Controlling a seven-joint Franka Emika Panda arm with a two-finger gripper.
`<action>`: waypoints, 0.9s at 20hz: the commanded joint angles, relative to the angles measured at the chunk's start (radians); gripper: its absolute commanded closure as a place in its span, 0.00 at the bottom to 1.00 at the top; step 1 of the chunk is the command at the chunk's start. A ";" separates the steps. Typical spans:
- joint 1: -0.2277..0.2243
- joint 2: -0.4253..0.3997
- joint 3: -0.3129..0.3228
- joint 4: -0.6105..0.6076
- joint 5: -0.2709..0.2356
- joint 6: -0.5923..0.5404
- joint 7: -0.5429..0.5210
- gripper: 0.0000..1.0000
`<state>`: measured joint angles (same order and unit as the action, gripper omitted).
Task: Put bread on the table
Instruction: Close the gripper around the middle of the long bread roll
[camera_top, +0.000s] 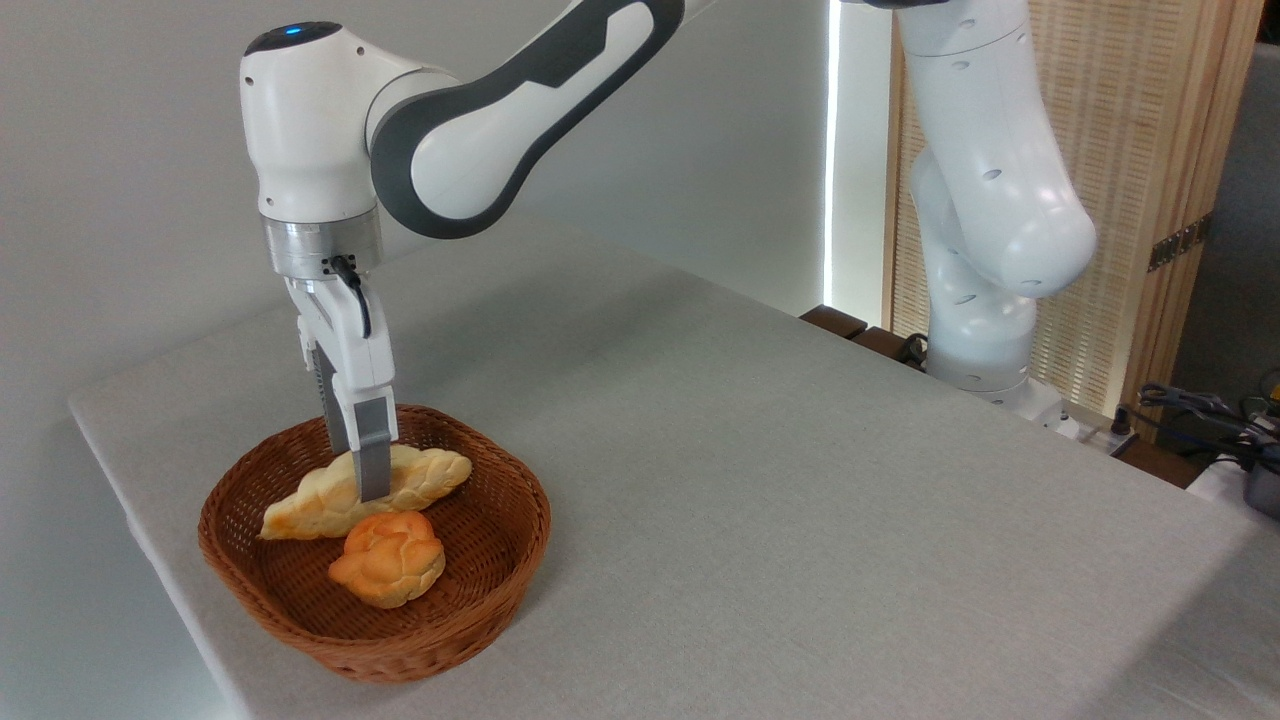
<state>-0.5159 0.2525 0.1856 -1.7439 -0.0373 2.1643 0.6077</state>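
Here the white arm reaches in from the right, wrist pointing straight down, gripper (368, 480) lowered into the wicker basket (480, 570) on the table (800, 480). Its fingers straddle the braided loaf's (425, 475) middle; whether they pinch it cannot be told. An orange knotted bun (388, 560) lies touching the loaf's front.

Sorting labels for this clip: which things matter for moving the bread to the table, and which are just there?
Job: bread, gripper down around its middle, basket holding it, table.
Bystanders: orange bun, cables at far right.
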 joint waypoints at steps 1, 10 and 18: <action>0.005 0.004 -0.003 0.001 0.008 0.005 0.000 0.09; 0.014 0.010 0.002 0.001 0.010 -0.008 0.057 0.68; 0.016 0.002 0.005 0.001 0.008 -0.008 0.052 0.76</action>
<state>-0.5026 0.2650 0.1878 -1.7442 -0.0372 2.1635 0.6544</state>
